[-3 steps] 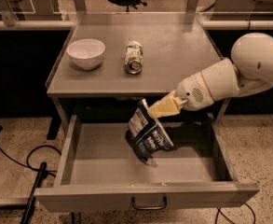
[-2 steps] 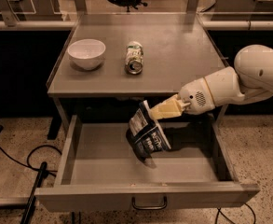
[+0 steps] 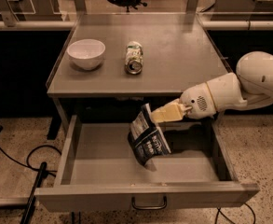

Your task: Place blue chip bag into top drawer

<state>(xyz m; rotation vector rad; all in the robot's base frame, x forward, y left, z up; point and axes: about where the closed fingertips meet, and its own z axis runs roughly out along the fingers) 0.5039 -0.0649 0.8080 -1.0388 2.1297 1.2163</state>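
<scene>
The top drawer (image 3: 94,174) is pulled open below the grey table, with its dark handle (image 3: 148,204) at the front centre. My gripper (image 3: 151,115) reaches in from the right over the drawer and is shut on the top edge of the blue chip bag (image 3: 147,142). The bag hangs down tilted, white panel facing up-left, its lower end close to or touching the drawer floor near the middle.
A white bowl (image 3: 86,53) and a green-and-white can (image 3: 134,58) on its side rest on the table top (image 3: 182,55). My white arm (image 3: 248,85) crosses the table's right edge. A black cable (image 3: 31,171) lies on the speckled floor at left.
The gripper with the bag has lowered slightly and pulled a little right; the arm has dropped lower at the table's right side. The bag is still held.
</scene>
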